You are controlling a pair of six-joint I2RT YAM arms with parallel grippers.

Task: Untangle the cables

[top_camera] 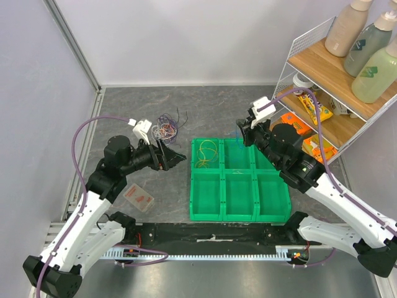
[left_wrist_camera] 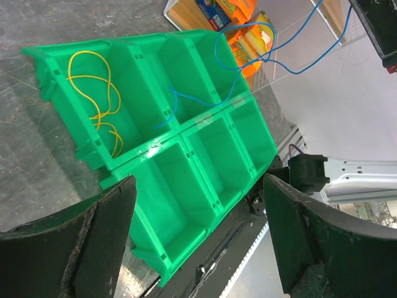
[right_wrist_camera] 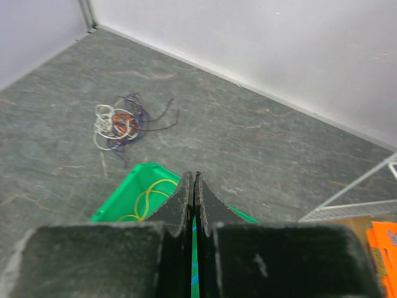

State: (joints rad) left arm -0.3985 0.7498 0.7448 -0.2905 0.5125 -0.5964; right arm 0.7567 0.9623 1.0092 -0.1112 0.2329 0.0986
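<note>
Top external view: grey worktop (top_camera: 124, 102), with a green tray (top_camera: 223, 169) of six compartments in the middle, near the arm bases.

Left gripper (top_camera: 177, 159): jaws wide open, nothing between them. It hangs just left of the tray's far-left corner and points at the tray. Left wrist view looks across the tray through the open jaws.

Right gripper (top_camera: 243, 132): jaws pressed shut, at the tray's far edge over the far row. Right wrist view shows a sliver of blue pinched between them, so it grips the blue cable (left_wrist_camera: 217, 48). Left wrist view shows this cable running down from the right gripper in loose loops. Its lower end drops into the far row of the tray, apparently the far-left compartment.

Yellow cable (top_camera: 206, 153): lies coiled in the far-left compartment, apparently with the blue cable's end.

Cable bundle (top_camera: 166, 128): the rest of the cables, purple, white, orange and dark, in a tangled heap. It sits on the worktop beyond the left gripper, left of the tray's far-left corner and not touching the tray.

Other compartments show only bare green.

Clear packet (top_camera: 138, 197) with orange bits inside lies on the worktop, left of the tray beside the left arm.

Wire shelf (top_camera: 322, 65) stands at far right, with bottles (top_camera: 347, 25) on top and orange and yellow packs lower down.
</note>
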